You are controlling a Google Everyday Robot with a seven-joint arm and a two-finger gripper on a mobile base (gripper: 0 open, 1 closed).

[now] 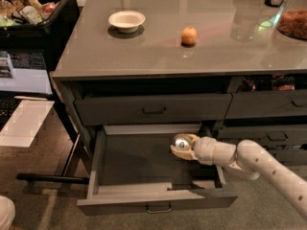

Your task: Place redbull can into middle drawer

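The middle drawer (153, 202) is pulled wide open below the counter, showing its deep grey interior and a small silvery loop handle at front centre. My gripper (181, 146) reaches in from the right and is over the drawer's right rear part, low inside its opening. It is shut on the redbull can (181, 143), of which only the silver top and a little of the body show between the tan fingers (184, 153). The can points toward the camera, roughly upright.
On the counter stand a white bowl (126, 20) and a small orange fruit (189, 35). A closed drawer with a dark handle (153, 110) sits above the open one. Narrower drawers (273, 107) are at the right. A black bin of snacks (29, 6) stands at the left.
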